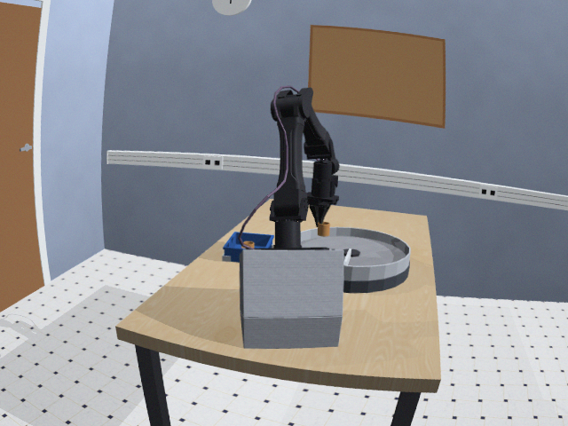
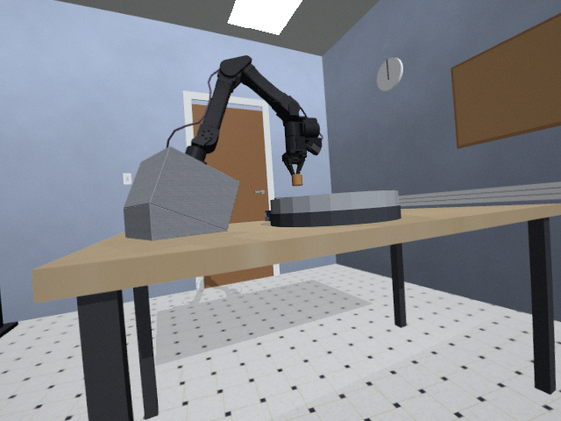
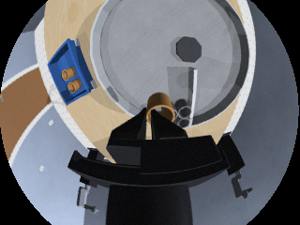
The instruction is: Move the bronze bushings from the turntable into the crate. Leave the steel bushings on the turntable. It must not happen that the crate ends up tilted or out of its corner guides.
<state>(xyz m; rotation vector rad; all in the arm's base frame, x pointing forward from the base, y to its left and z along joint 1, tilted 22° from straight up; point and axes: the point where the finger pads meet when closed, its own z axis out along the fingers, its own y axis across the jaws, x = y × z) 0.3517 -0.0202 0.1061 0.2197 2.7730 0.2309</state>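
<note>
My gripper (image 1: 322,221) is shut on a bronze bushing (image 1: 324,228) and holds it in the air above the near rim of the grey turntable (image 1: 362,256). The same bushing shows in the exterior view (image 2: 297,180) and in the wrist view (image 3: 159,104) between the fingertips. Two steel bushings (image 3: 183,112) lie on the turntable beside a white divider (image 3: 194,90), just under the gripper. The blue crate (image 1: 248,245) stands left of the arm's base; in the wrist view it (image 3: 70,74) holds two bronze bushings (image 3: 70,81).
A large grey block (image 1: 291,296) stands on the table in front of the arm's base. The turntable has a raised rim and a dark hub (image 3: 187,48) at its middle. The table edge runs close behind the crate.
</note>
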